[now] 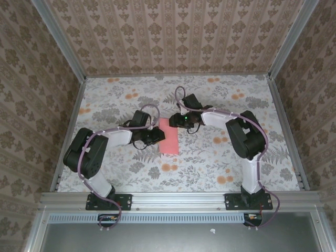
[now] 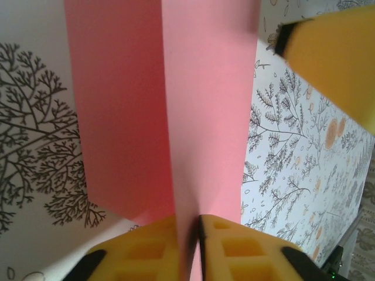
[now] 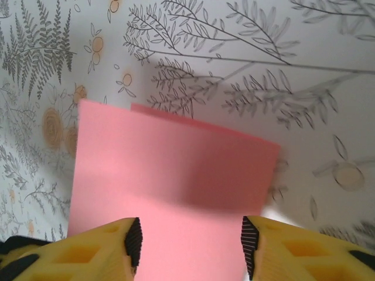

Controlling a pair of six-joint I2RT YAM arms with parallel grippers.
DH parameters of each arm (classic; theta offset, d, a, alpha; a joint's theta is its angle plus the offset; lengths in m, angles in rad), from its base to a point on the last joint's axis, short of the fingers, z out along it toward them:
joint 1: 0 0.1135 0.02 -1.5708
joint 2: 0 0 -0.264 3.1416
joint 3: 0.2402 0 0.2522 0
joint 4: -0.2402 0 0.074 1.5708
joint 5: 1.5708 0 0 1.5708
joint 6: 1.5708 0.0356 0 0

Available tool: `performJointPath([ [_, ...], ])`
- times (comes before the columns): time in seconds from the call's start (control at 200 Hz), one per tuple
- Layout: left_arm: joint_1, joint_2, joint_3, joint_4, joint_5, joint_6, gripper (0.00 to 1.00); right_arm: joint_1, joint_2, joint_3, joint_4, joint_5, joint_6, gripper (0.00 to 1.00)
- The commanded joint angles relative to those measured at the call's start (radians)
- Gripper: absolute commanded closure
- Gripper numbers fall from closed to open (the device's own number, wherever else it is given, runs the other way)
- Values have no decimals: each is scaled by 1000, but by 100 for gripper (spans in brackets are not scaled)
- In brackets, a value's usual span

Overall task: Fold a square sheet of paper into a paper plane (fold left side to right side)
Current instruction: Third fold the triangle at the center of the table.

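Where the two arms meet at the middle of the table (image 1: 226,100), one item: sheet of paper (image 1: 169,139), salmon-pink, plain, lying as a narrow rectangle of two layers.

Long axis: runs from the near side, by the arm bases, to the far side.

Condition: mostly flat on the flowered table. In the left wrist view one layer rises from a straight lengthwise crease and leads in between the fingers.

Grip, left fingers (image 2: 146,250): at the sheet's left long edge, still closing on the raised layer. The yellow pads are at either face with a small gap still between them. Nothing is held yet.

Grip, right fingers (image 3: 102,253): at the far right part of the sheet, spread apart with a clear gap, poised over the paper's end and holding nothing. Whether the tips touch the paper cannot be told. One of them appears at the upper right of the left wrist view, just beside the sheet's right edge.

Governing relation: the sheet lies to the right of the left fingers, and that direction is crosswise to its long axis. The raised edge would therefore have to travel rightward over the crease. The left arm is nearer that edge. The right arm is placed, by estimate, to steady or press the far end.
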Motion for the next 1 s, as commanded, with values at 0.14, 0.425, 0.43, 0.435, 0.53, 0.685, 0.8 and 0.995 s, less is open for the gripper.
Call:
performJointPath([
  [0.14,-20,-47,-1,23,-29,-67,95,28,-387,-317,81,123,-199,24],
  [0.425,-22,-50,-10,47,-27,-104,98,350,-626,-579,111,426,-414,1],
  [0.43,-22,-50,-10,48,-26,-104,98,357,-625,-578,111,432,-418,1],
  [0.435,-22,-50,-10,47,-26,-104,98,364,-622,-578,111,437,-422,1],
  [0.53,-23,-51,-13,47,-25,-104,98,464,-560,-553,115,533,-490,0],
  [0.685,-24,-50,-13,46,-25,-104,98,535,-454,-479,119,600,-584,1],
  [0.8,-25,-49,-7,41,-24,-100,98,556,-374,-430,125,623,-633,5],
  [0.995,-25,-48,-4,39,-20,-98,98,560,-312,-383,180,639,-660,13],
])
